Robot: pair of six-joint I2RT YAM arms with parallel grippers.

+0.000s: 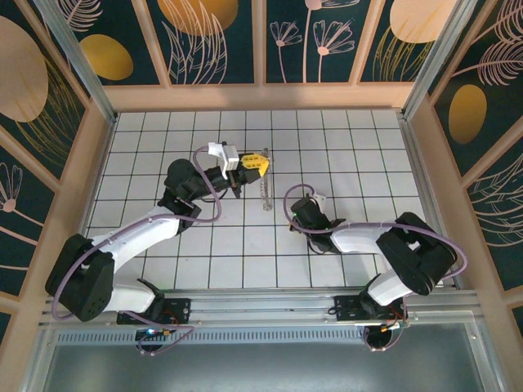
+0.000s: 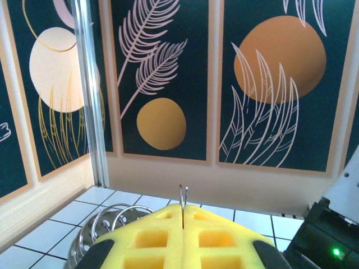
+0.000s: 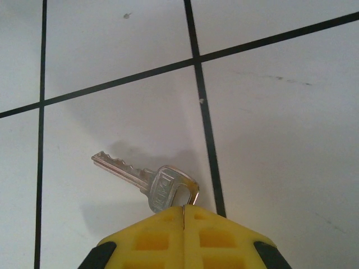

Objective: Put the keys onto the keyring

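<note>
The keyring [image 1: 265,186] is held up in the air above mid-table, seen as a thin silvery line. My left gripper [image 1: 254,167] is shut on it from the left. In the left wrist view the yellow fingertips [image 2: 224,235] pinch two thin wires of the keyring [image 2: 183,195] that stick up between them, and more silvery loops [image 2: 104,221] curve low on the left. My right gripper [image 1: 300,211] points down at the table right of the ring. A silvery key [image 3: 160,185] lies with its toothed blade pointing left, and my right gripper [image 3: 184,212] is shut on the edge of its head.
White tiled table [image 1: 343,147] with black grid lines, fenced by wooden walls with dark patterned panels. A metal post [image 2: 90,89] stands at the left corner. The right arm's black housing with a green light [image 2: 334,241] sits at the lower right.
</note>
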